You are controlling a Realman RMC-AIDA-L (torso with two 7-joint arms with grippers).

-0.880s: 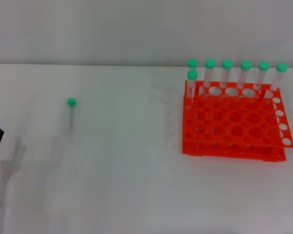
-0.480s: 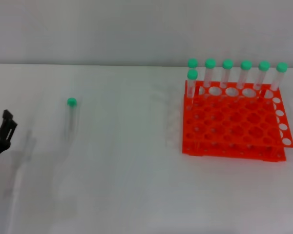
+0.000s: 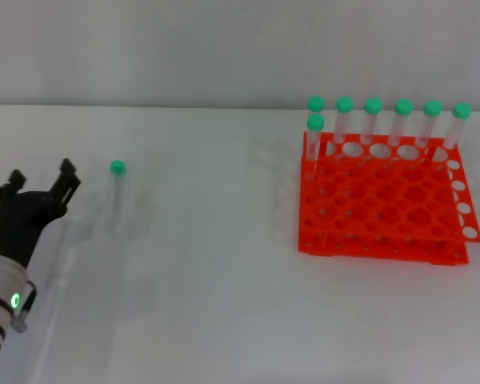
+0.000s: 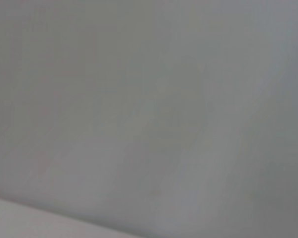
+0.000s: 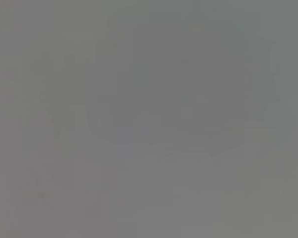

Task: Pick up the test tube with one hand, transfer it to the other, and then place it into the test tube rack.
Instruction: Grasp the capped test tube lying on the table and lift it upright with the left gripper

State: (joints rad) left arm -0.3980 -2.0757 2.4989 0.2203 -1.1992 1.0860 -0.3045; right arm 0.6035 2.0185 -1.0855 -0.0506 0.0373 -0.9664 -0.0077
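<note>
A clear test tube (image 3: 118,186) with a green cap lies on the white table at the left, cap pointing away from me. My left gripper (image 3: 38,182) is black, open and empty, a little to the left of the tube and apart from it. The orange test tube rack (image 3: 380,204) stands at the right with several green-capped tubes upright in its back row. My right gripper is out of view. Both wrist views show only a blank grey surface.
The white table (image 3: 216,280) stretches between the lying tube and the rack. A pale wall runs along the back edge.
My left arm has come in from the left edge and moved forward and right toward the lying tube. Its fingers now show spread open. The tube and rack have not moved.
</note>
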